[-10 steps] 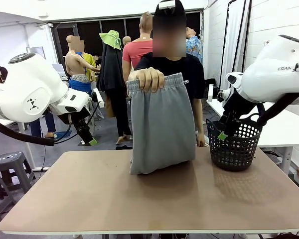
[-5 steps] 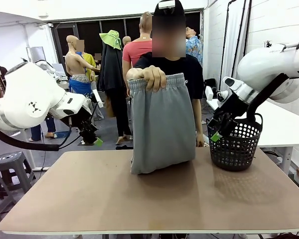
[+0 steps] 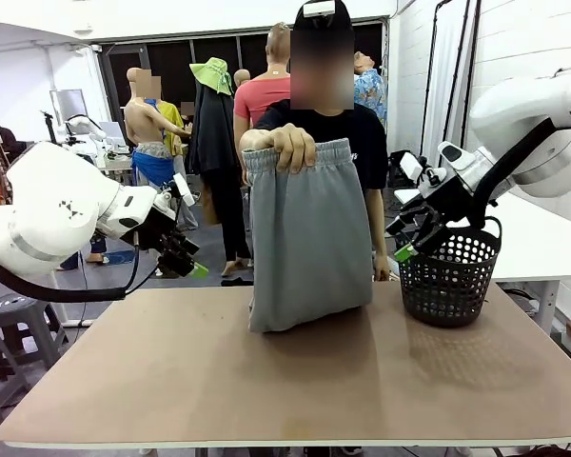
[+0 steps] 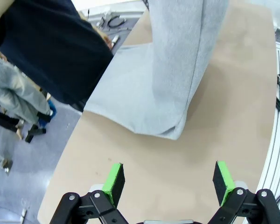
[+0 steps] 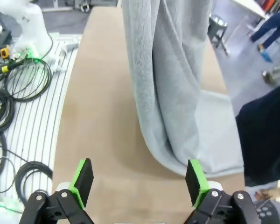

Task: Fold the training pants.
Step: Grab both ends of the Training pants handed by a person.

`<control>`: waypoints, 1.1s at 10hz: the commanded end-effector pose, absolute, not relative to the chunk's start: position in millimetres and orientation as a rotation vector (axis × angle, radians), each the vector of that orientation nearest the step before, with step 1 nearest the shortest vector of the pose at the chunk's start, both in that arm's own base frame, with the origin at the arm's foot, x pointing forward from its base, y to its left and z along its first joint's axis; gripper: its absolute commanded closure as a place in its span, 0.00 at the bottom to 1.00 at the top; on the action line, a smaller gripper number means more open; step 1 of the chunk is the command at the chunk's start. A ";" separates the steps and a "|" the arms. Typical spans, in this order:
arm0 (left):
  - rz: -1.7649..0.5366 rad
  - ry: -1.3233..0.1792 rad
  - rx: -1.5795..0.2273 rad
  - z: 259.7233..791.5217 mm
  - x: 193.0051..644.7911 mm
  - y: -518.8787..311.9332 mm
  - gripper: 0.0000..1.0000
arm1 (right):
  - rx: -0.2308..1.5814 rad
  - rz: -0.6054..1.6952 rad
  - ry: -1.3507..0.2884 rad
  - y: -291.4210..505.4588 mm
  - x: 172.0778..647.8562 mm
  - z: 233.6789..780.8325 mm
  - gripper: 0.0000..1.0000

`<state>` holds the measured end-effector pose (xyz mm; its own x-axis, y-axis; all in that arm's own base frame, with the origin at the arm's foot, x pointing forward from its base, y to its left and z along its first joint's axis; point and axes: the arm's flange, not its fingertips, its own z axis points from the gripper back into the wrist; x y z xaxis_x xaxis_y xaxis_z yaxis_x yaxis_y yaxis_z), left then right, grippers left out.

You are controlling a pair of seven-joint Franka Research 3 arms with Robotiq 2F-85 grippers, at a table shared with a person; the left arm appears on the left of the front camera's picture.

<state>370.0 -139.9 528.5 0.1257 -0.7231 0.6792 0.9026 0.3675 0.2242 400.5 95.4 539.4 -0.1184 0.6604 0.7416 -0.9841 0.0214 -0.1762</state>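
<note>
A person across the table holds the light grey training pants (image 3: pixel 307 238) up by the gathered waistband with one hand (image 3: pixel 288 148); the lower part rests on the brown table (image 3: pixel 295 381). My left gripper (image 3: pixel 188 255) hovers open to the left of the pants, above the table's far left corner. In its wrist view the pants (image 4: pixel 163 88) hang ahead of the open green-padded fingers (image 4: pixel 114 184). My right gripper (image 3: pixel 409 238) stands open to the right of the pants, beside the basket. Its wrist view shows the pants (image 5: pixel 170 88) draped just beyond the open fingers (image 5: pixel 193 180).
A black mesh basket (image 3: pixel 450 281) stands at the table's far right. The person in a black shirt (image 3: pixel 366 143) stands at the far edge. Cables (image 5: pixel 18 88) lie on a white slatted platform beside the table.
Both arms have swung inward toward the pants: the left gripper moved right, the right gripper moved left. The person keeps the pants held up.
</note>
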 end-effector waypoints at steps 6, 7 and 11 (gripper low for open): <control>-1.267 -0.865 -0.298 528.8 372.0 -141.6 0.00 | 0.563 1.533 -0.843 98.6 403.5 531.6 0.00; -1.285 -0.882 -0.300 529.9 372.6 -141.4 0.00 | 0.528 1.530 -0.827 97.7 402.5 533.1 0.00; -1.293 -1.018 -0.557 511.9 400.5 -143.5 0.00 | 0.745 1.488 -0.931 108.8 422.1 520.8 0.00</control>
<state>382.0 -140.6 526.6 -0.0205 -0.5647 0.8250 0.9370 0.2770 0.2129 413.2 108.7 524.1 -0.1100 0.5239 0.8446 -0.9884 0.0318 -0.1484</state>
